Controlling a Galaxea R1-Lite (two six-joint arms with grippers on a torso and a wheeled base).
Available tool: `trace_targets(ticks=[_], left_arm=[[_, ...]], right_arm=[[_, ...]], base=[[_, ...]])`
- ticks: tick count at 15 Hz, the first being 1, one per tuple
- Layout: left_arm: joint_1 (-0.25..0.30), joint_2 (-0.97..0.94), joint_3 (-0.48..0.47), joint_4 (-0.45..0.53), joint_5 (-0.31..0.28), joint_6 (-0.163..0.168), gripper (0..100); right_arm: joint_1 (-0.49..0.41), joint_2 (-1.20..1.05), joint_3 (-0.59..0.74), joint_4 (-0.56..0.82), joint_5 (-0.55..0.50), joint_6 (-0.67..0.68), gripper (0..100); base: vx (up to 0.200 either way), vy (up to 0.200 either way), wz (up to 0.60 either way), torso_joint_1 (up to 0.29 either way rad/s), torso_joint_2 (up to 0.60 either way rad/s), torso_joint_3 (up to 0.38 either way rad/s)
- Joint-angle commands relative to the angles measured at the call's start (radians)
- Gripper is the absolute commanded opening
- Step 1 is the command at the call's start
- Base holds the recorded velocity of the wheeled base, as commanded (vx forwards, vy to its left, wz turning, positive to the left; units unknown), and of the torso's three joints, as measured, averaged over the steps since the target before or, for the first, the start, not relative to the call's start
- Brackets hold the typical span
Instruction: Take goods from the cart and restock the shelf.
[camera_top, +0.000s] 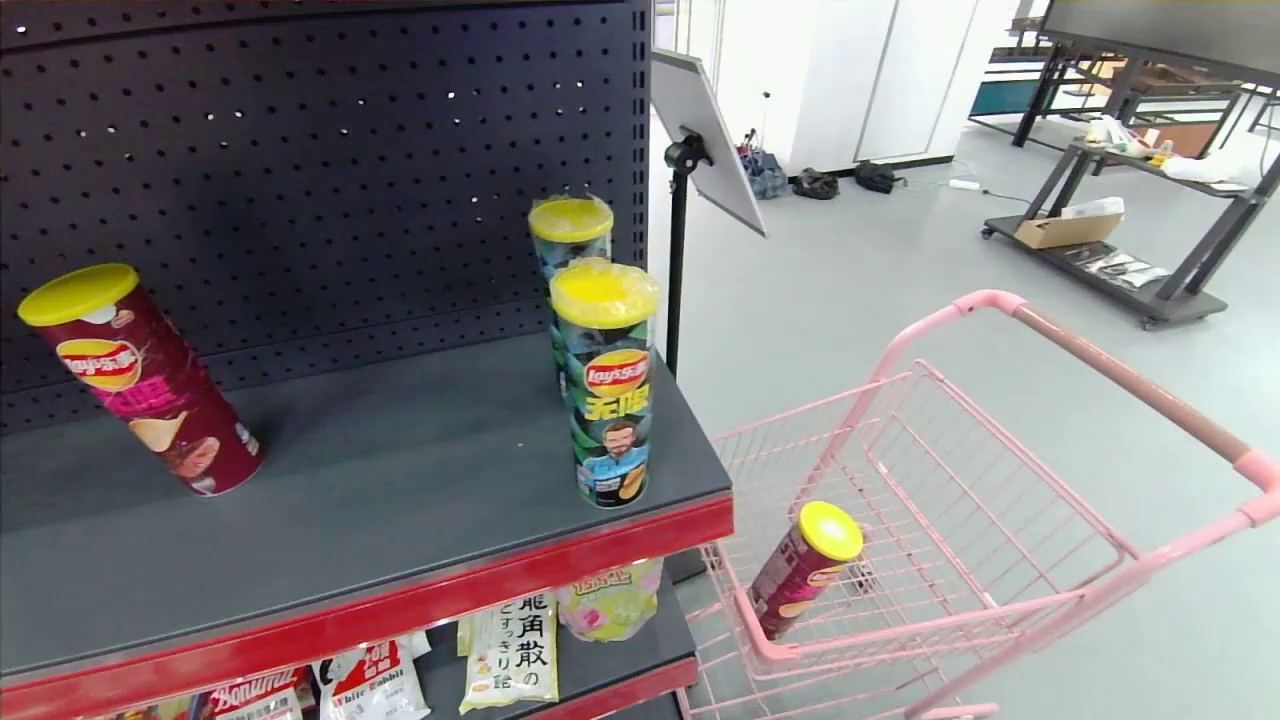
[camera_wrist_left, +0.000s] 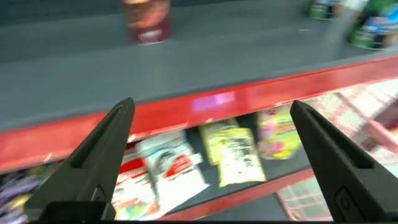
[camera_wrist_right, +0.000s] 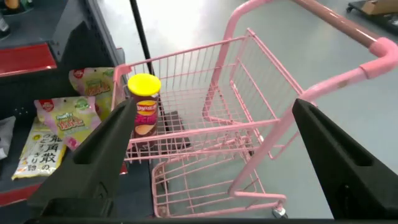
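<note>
The maroon chip can (camera_wrist_right: 144, 112) stood in the pink cart (camera_wrist_right: 205, 129), in the basket corner nearest the shelf (camera_top: 400, 480). The right gripper (camera_wrist_right: 212, 104) pointed towards the cart, fingers spread wide and empty. The can sat ahead of it, nearer one fingertip than the middle of the gap. Beside the cart, the left gripper (camera_wrist_left: 211, 104), equally wide and empty, faced the shelf's red edge.

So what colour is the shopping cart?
The cart is pink; the head view shows it best.
</note>
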Motion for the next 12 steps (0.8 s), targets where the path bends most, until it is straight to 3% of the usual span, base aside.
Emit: trace_targets(ticks=[1,4,12], left_arm=[[0.000,0.001,0.001,0.000,0.001,0.000,100],[0.000,0.001,0.001,0.000,0.001,0.000,100],[0.000,0.001,-0.001,0.000,0.001,0.000,100]], right_arm=[[0.001,0.002,0.000,-0.001,0.001,-0.001,100],[0.001,0.002,0.000,-0.001,0.001,-0.001,100],[0.001,0.002,0.000,-0.001,0.001,0.001,100]], base=[[0.000,0.000,0.00,0.000,0.00,0.000],[0.000,0.000,0.00,-0.019,0.03,0.027],[0.000,0.000,0.00,-0.137,0.35,0.211]])
